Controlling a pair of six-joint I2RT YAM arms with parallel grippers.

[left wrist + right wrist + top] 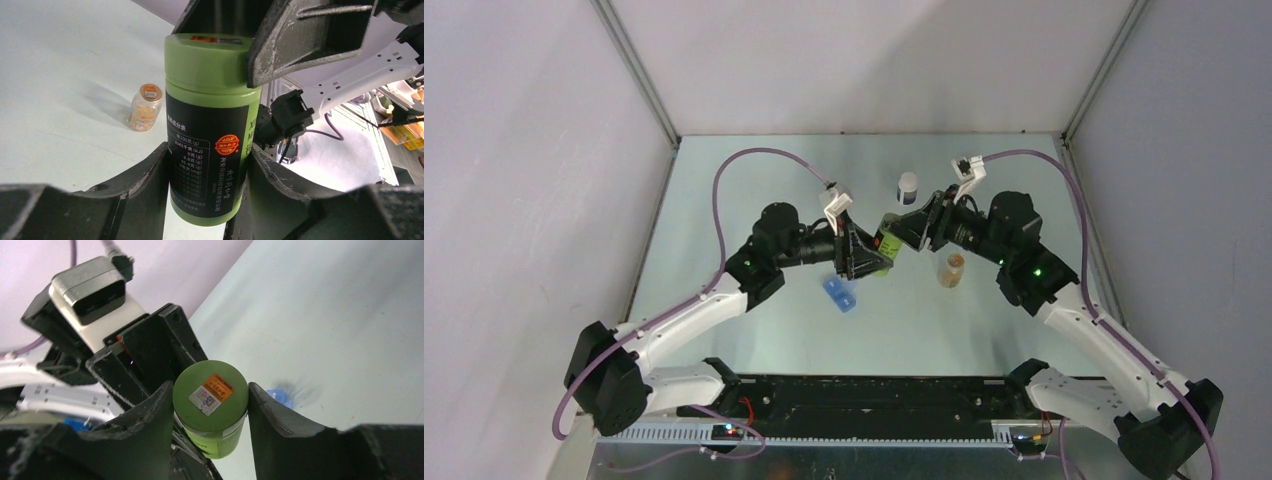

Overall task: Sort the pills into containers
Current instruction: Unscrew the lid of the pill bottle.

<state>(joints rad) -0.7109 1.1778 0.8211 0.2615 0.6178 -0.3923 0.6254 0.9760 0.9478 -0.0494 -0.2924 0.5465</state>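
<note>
A green pill bottle [888, 245] with a black label is held above the table between the two arms. My left gripper [862, 256] is shut on its body [210, 125], one finger on each side of the label. My right gripper [916, 230] faces it from the other side, and its fingers [167, 405] press both sides of the green cap [210, 392], which carries an orange sticker. A blue pill box [840, 294] lies on the table below the left gripper. A small clear bottle of orange pills [950, 270] stands to the right.
A small white bottle with a dark label [907, 187] stands further back at the middle. The clear bottle [144, 107] also shows in the left wrist view. A corner of the blue pill box [280, 396] shows behind the right finger. Grey walls enclose the table.
</note>
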